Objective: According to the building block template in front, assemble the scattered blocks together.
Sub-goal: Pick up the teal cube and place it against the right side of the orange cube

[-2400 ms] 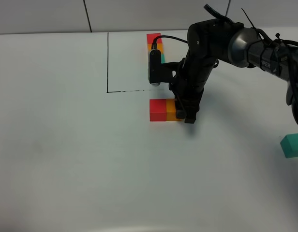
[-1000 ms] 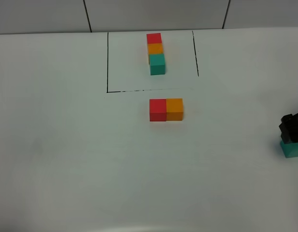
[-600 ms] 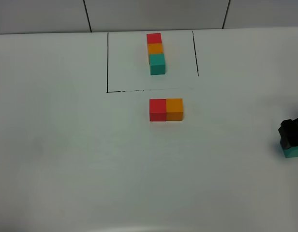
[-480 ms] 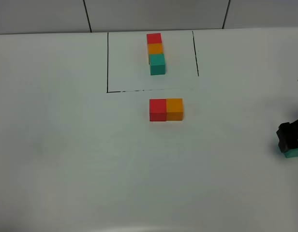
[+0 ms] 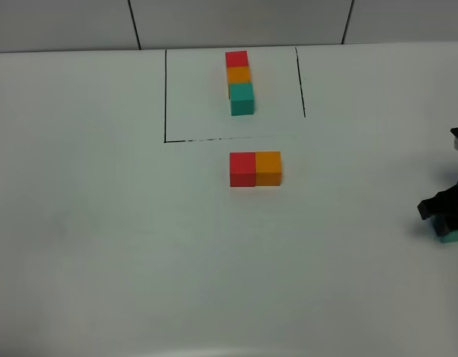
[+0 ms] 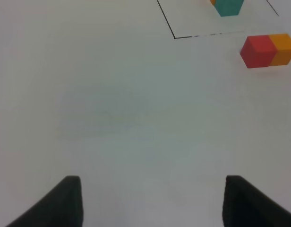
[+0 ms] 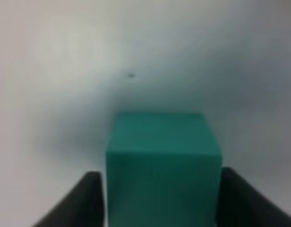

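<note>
The right gripper (image 5: 443, 211) was already down over the loose teal-green matte cube (image 7: 162, 161) at the far right edge of the table. Its two black fingers (image 7: 89, 203) were closed against the cube's opposite sides. In the blurred right wrist view no gap could be made out on either side, so the cube was probably gripped. The left gripper (image 6: 152, 203) was held apart from the work, its jaws parted over bare table with nothing between them.

This was judged to be the start of the last pick. The loose red matte cube (image 5: 242, 169) and the loose orange matte cube (image 5: 268, 168) were already set touching, side by side, just in front of the marked area. The template row of three joined cubes (image 5: 239, 82), red, orange and teal-green, was laid inside that area, well apart from the gripped cube. Only the teal-green cube was left to be carried across and set against the orange cube's free side, so that the template's order would be matched.

The white matte tabletop (image 5: 102, 245) was plain apart from a thin black outline (image 5: 165, 97) drawn on three sides around the template. Behind it a pale wall (image 5: 236, 22) with dark seams was seen.
</note>
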`<control>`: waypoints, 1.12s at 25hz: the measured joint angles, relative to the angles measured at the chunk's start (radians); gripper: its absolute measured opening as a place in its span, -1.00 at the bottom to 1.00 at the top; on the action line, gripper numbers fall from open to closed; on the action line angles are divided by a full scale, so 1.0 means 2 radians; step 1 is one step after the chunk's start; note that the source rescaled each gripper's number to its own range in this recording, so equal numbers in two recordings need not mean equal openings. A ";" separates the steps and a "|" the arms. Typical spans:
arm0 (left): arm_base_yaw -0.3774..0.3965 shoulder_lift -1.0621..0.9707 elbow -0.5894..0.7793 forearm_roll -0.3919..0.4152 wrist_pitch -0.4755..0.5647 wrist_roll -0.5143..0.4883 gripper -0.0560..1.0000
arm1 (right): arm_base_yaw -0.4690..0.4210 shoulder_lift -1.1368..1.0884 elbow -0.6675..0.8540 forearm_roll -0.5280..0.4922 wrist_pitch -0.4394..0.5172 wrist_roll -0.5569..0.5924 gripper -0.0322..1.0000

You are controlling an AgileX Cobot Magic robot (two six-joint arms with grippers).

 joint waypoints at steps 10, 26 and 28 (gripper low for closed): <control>0.000 0.000 0.000 0.000 0.000 0.000 -0.21 | 0.044 -0.027 -0.033 -0.043 0.026 -0.059 -0.91; 0.000 0.000 0.000 0.000 0.000 0.000 -0.21 | 0.239 0.097 -0.254 -0.103 0.117 -0.368 -0.91; 0.000 0.000 0.000 0.000 0.000 0.000 -0.21 | 0.240 0.115 -0.278 -0.100 0.128 -0.381 -0.91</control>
